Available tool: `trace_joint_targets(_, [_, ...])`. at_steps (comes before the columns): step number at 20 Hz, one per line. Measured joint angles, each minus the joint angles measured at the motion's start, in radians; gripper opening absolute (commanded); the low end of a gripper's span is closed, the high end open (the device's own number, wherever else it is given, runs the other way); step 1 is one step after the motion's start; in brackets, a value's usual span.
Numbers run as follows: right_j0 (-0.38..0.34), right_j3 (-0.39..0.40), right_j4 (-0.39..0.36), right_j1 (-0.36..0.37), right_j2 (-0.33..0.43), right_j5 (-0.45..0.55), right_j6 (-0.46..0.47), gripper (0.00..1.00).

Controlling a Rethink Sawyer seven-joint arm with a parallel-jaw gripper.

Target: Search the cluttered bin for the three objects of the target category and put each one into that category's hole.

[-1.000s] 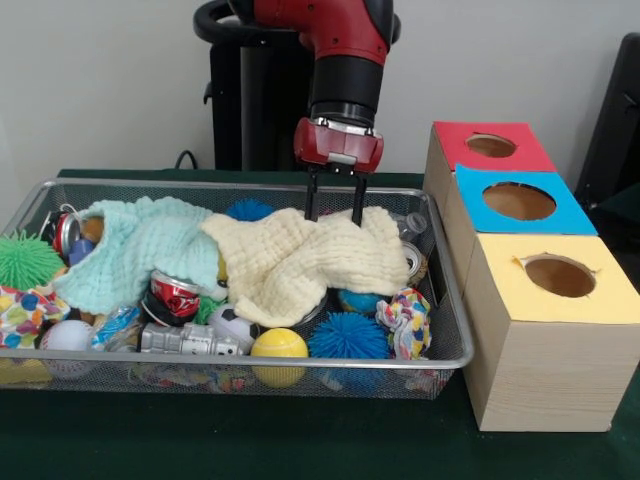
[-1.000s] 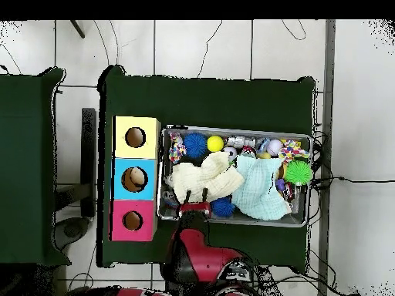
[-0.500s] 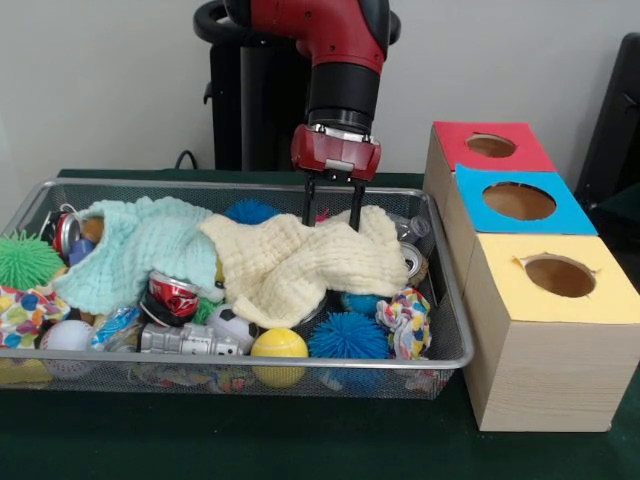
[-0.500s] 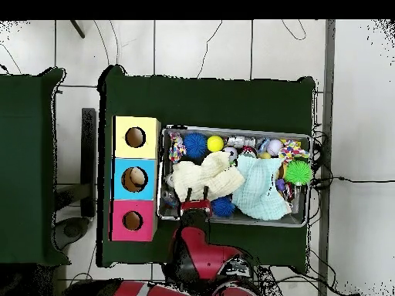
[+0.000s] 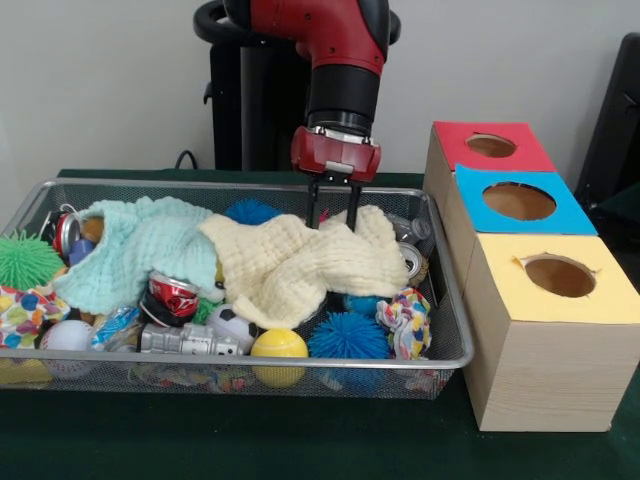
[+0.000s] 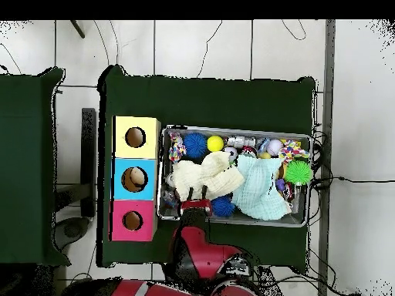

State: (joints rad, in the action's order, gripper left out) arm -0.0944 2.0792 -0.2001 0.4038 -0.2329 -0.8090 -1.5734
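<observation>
My gripper point(image 5: 334, 222) hangs at the back of the wire bin point(image 5: 250, 357), its two black fingers still apart at the top edge of the cream cloth point(image 5: 300, 265). The cloth lies low between them and drapes over the bin's middle. From overhead the gripper point(image 6: 194, 202) sits at the bin's robot-side edge, on the cream cloth point(image 6: 202, 176). A mint cloth point(image 5: 140, 245) covers the left part. Loose around them lie a blue spiky ball point(image 5: 348, 335), a yellow ball point(image 5: 279, 345), a soccer ball point(image 5: 232, 322) and a red can point(image 5: 175, 295). Whatever lies under the cloths is hidden.
Three wooden boxes with round holes stand right of the bin: red top point(image 5: 460, 135), blue top point(image 5: 480, 182), yellow top point(image 5: 520, 292). A green spiky ball point(image 5: 25, 260), a rope toy point(image 5: 405, 320) and a silver toy point(image 5: 190, 342) crowd the bin.
The fingers have drawn closer together onto the cream cloth's back edge, and the cloth there dips a little between them. The arm has barely shifted.
</observation>
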Motion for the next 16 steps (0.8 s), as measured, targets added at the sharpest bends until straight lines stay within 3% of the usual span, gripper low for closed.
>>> trace_joint_targets(16, [0.001,-0.001,0.0,-0.01,-0.007,0.001,0.0,0.0])
